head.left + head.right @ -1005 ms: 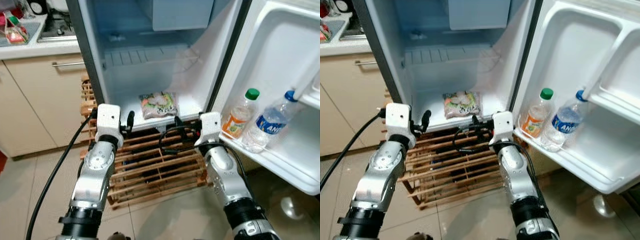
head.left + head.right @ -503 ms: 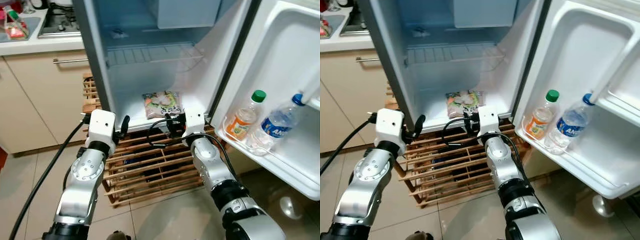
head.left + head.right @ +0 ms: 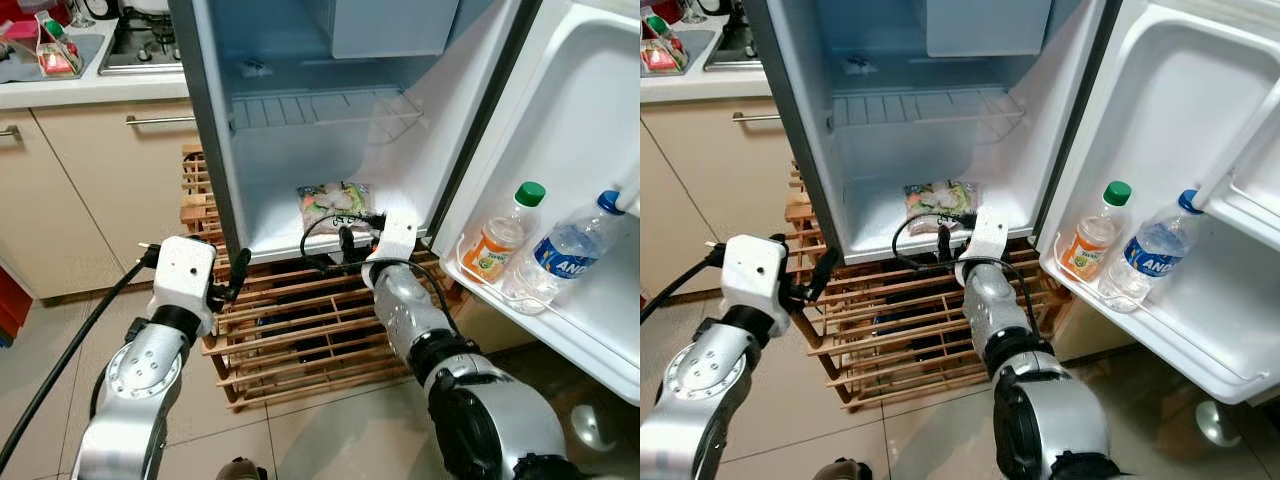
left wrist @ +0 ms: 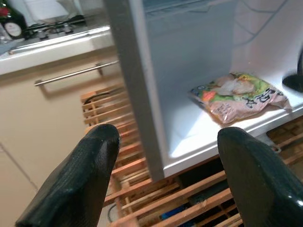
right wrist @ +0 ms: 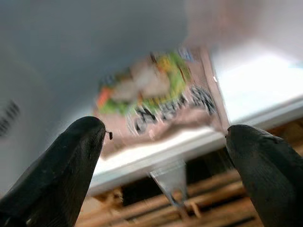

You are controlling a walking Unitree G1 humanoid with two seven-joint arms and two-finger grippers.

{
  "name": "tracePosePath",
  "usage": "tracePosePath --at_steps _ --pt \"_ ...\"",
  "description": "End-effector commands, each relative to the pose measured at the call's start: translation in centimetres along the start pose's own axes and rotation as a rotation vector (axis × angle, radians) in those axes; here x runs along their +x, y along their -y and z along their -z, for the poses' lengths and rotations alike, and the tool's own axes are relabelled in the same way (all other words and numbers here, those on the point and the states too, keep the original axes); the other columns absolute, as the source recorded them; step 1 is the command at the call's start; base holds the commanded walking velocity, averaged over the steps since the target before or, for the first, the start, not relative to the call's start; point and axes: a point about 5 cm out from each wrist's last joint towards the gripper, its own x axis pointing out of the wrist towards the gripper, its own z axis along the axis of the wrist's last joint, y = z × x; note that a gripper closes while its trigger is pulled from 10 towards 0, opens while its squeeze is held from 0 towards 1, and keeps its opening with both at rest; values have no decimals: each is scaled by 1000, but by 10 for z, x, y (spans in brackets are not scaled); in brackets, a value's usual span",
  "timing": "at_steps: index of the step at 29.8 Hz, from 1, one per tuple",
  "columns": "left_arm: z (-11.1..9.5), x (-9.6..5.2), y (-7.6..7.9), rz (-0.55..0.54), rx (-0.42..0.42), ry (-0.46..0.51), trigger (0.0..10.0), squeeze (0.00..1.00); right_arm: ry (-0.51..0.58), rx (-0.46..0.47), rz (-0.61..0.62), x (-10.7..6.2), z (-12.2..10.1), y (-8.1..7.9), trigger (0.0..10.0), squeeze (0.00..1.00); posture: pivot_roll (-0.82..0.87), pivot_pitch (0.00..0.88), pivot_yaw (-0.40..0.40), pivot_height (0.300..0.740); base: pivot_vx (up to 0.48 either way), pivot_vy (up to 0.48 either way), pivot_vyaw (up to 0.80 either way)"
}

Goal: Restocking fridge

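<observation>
One flat plastic food packet with green and orange print (image 3: pixel 335 204) is lying on the fridge's bottom floor. Two bottles are standing in the open door's shelf: one orange-drink bottle with a green cap (image 3: pixel 496 233) and one clear water bottle with a blue cap and blue label (image 3: pixel 562 249). One wooden slatted rack (image 3: pixel 300 330) is sitting under the fridge. Two black-fingered end effectors are showing, left end effector (image 4: pixel 165 175) and right end effector (image 5: pixel 163 165), both spread wide.

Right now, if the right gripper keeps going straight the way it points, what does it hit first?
Most likely the food packet on the fridge floor. The open right gripper sits at the floor's front lip, aimed at the packet; depth is blurred, so the gap is unclear.
</observation>
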Motion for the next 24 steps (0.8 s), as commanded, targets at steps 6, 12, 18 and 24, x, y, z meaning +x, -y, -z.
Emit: tracePosePath --at_steps 6,12,18,24 --pt "-1 -12 2 6 -1 -30 10000 0 0 57 -12 5 -12 -11 10000 0 194 73 -11 740 0 0 0" --pt "-3 -3 5 -8 -30 1 10000 0 193 -236 -116 -6 -9 -13 10000 0 128 35 -44 740 0 0 0" --pt "0 10 11 7 -62 7 10000 0 293 -349 -132 -36 14 10 10000 0 46 0 -49 740 0 0 0" --pt "-8 29 23 63 -68 59 10000 0 419 -420 -111 -79 15 33 10000 0 -16 0 -25 740 0 0 0"
